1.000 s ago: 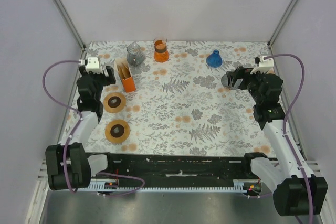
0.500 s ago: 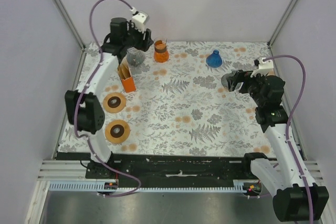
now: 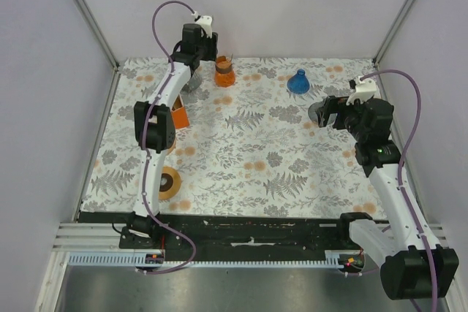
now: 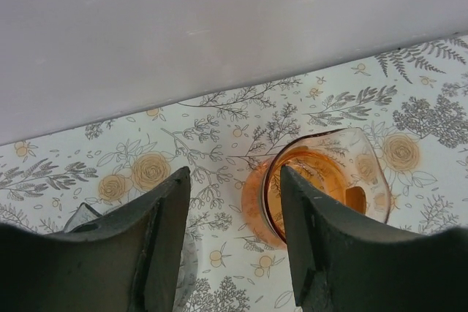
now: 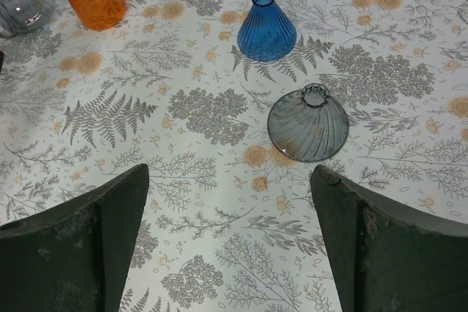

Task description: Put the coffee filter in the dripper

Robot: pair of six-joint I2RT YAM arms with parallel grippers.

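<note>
A blue dripper (image 3: 297, 81) (image 5: 267, 27) stands at the back right, and a grey glass dripper (image 5: 307, 123) lies mouth-down nearer to it. My right gripper (image 3: 327, 112) (image 5: 230, 173) hangs open just short of the grey dripper, nothing between its fingers. My left gripper (image 3: 203, 60) (image 4: 234, 173) is stretched to the back wall, closing, with the rim of an orange carafe (image 3: 224, 72) (image 4: 322, 180) between its fingers. The orange filter holder (image 3: 180, 117) is mostly hidden behind the left arm. Only a bit of the coffee filters shows.
A grey carafe (image 5: 18, 1) stands left of the orange one, its edge by my left finger (image 4: 84, 217). A brown disc (image 3: 170, 181) lies near the left front. Enclosure walls close in on the back and both sides.
The left arm swung from the near left, over the filter holder, out to the back wall by the orange carafe, and its jaws narrowed. The right arm barely moved.
</note>
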